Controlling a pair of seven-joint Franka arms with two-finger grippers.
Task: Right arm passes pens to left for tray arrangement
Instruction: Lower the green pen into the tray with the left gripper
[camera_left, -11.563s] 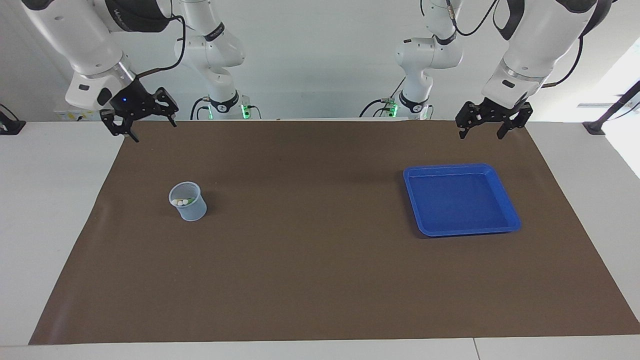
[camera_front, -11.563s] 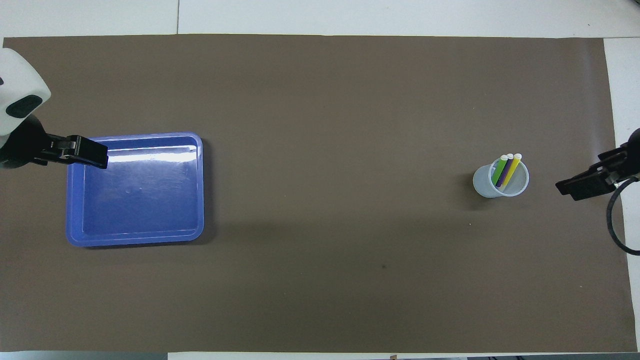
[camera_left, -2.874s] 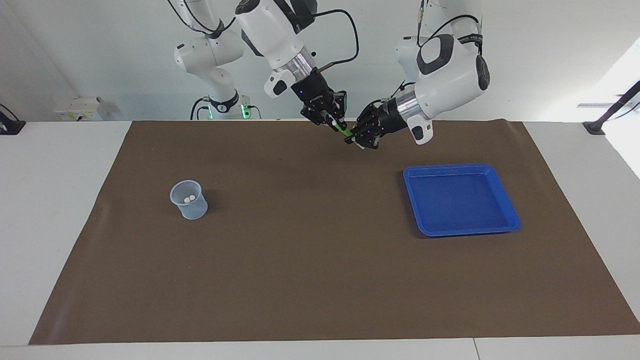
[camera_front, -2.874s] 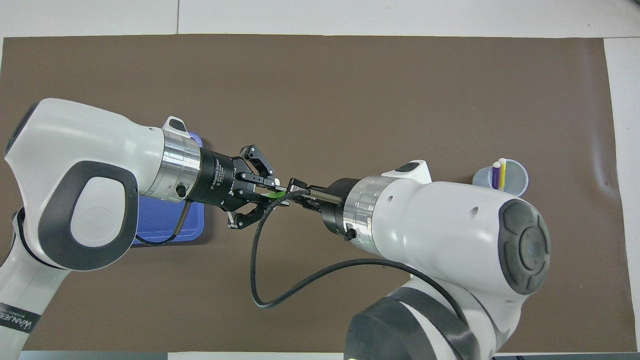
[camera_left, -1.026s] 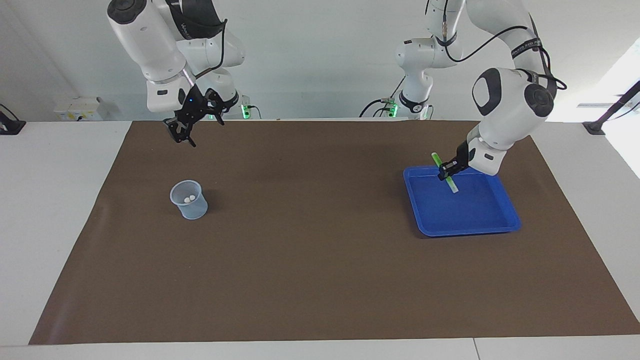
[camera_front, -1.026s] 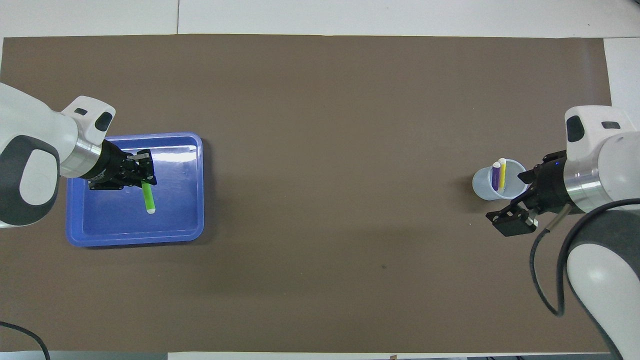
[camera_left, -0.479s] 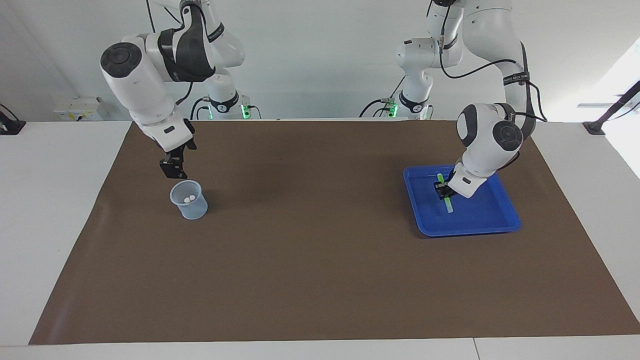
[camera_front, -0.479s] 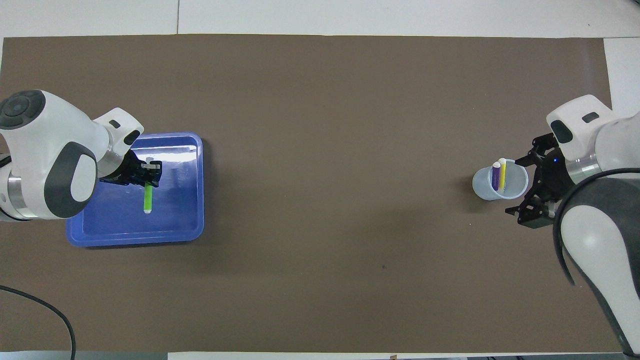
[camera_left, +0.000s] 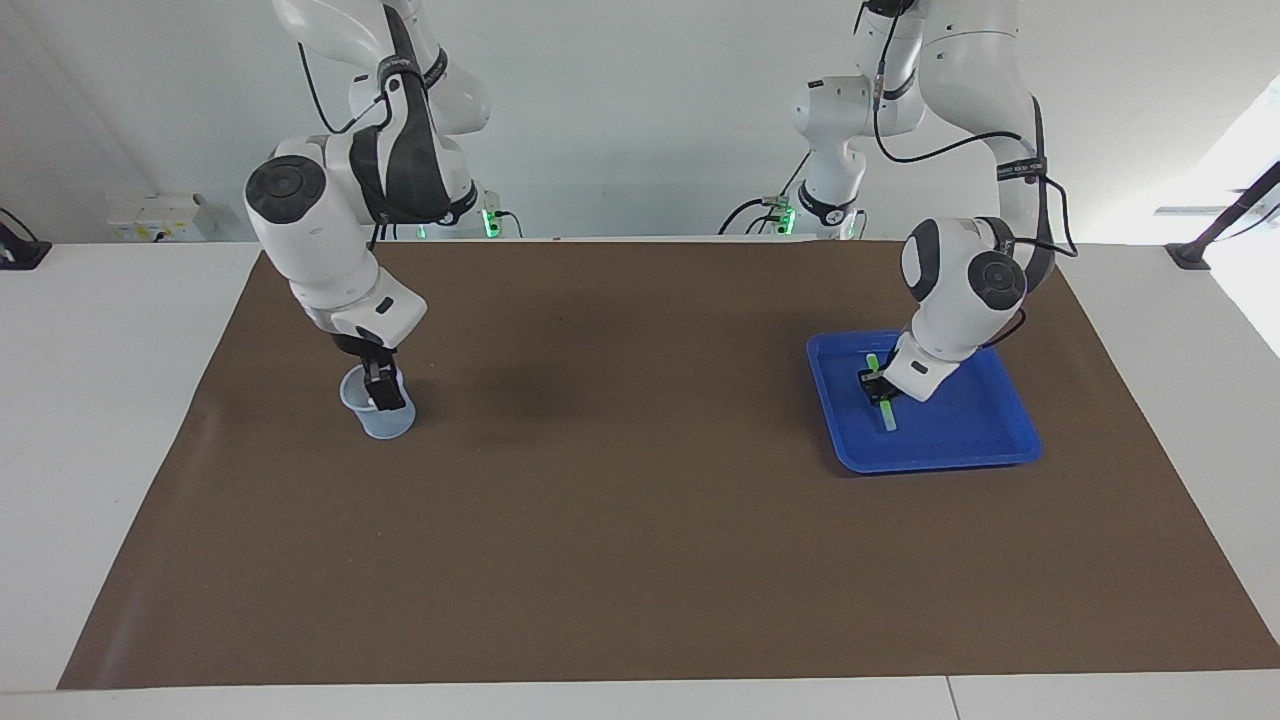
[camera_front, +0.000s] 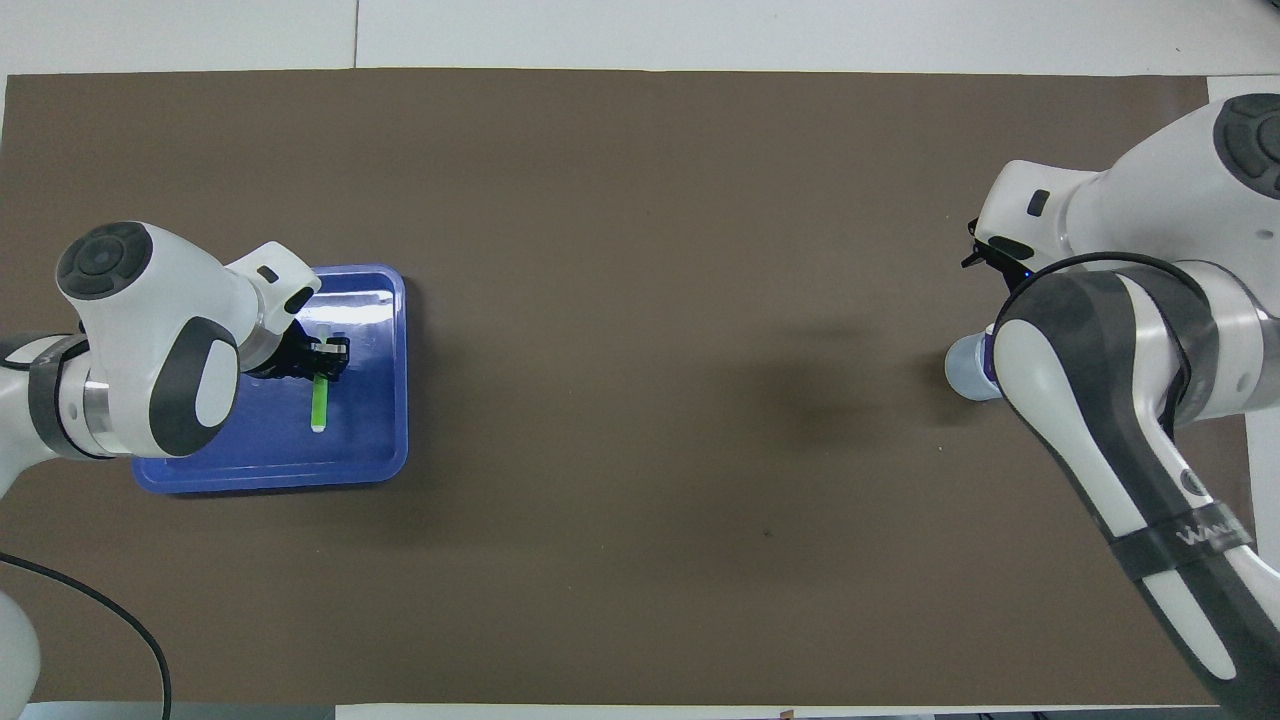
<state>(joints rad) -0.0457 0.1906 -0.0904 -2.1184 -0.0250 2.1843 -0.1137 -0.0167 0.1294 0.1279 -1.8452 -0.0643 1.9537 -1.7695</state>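
While the brown mat (camera_left: 640, 520) covers most of the white desk (camera_left: 110, 420), the two white arms reach down at its two ends. The left arm (camera_left: 965, 285) bends low over the blue tray (camera_left: 1010, 440), which sits on the mat toward that arm's end of the desk. The right arm (camera_left: 330, 250) leans down over the translucent cup (camera_left: 385, 425), which stands on the mat toward the right arm's end, well apart from the tray.

The left hand (camera_left: 877, 388) is down inside the tray and is clamped on the green pen (camera_left: 886, 418). The pen slants, its pale tip pointing away from the robots and resting at or just above the tray floor; which of the two I cannot tell.

The right hand (camera_left: 382, 388) is above the mouth of the cup. How wide its fingers stand cannot be told.
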